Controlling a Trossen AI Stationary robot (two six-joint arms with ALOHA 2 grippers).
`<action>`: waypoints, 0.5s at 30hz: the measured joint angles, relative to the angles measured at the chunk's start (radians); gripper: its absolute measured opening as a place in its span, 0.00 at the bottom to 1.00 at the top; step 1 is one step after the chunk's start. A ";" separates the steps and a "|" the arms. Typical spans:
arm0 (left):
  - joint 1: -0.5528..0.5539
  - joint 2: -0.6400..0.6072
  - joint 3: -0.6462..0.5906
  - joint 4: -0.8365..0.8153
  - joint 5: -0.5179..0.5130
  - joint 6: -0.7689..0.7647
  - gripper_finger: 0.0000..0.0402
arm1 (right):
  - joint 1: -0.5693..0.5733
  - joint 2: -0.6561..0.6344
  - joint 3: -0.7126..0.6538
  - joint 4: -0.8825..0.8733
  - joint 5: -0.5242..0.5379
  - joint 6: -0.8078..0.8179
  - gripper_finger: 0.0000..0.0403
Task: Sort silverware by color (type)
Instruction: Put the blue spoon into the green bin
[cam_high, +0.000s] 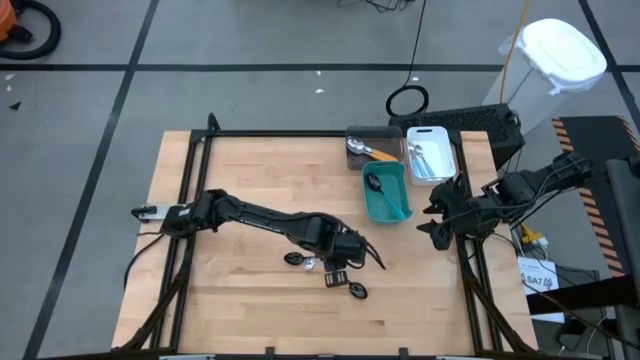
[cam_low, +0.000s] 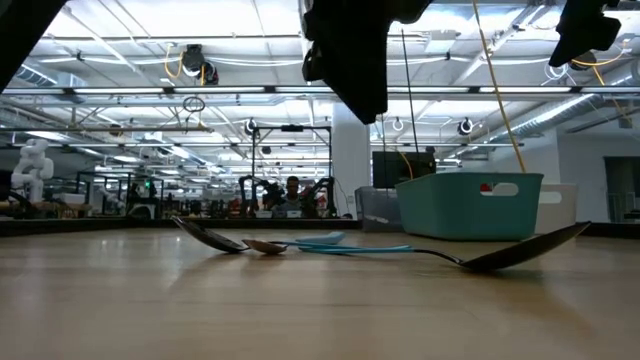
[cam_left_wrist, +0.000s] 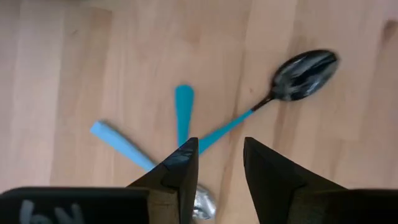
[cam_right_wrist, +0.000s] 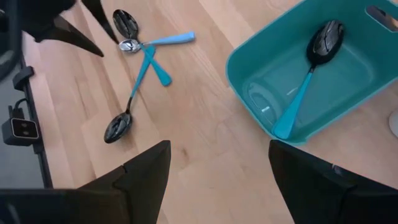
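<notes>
Left gripper (cam_left_wrist: 221, 165) hovered over three crossed blue-handled spoons (cam_right_wrist: 144, 59) at mid-table, fingers apart, holding nothing. Another blue-handled spoon (cam_right_wrist: 308, 74) lay in the teal bin (cam_high: 398, 207). Right gripper (cam_right_wrist: 217, 171) waited beside that bin, jaws wide.

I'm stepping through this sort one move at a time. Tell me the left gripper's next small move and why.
Probably lower and close. The left gripper hangs half-open above three crossed blue-handled utensils lying loose on the table, holding nothing, while the teal bin already contains one like them.
</notes>
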 joint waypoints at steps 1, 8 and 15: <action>0.000 0.000 -0.008 -0.005 -0.003 0.001 0.32 | 0.000 0.000 0.000 0.001 0.000 0.007 0.66; 0.007 -0.078 -0.020 -0.106 0.032 0.076 0.31 | 0.000 0.000 0.000 0.005 -0.005 0.040 0.66; 0.089 -0.346 -0.291 0.004 0.010 0.089 0.31 | 0.000 0.010 0.000 0.070 -0.001 0.038 0.66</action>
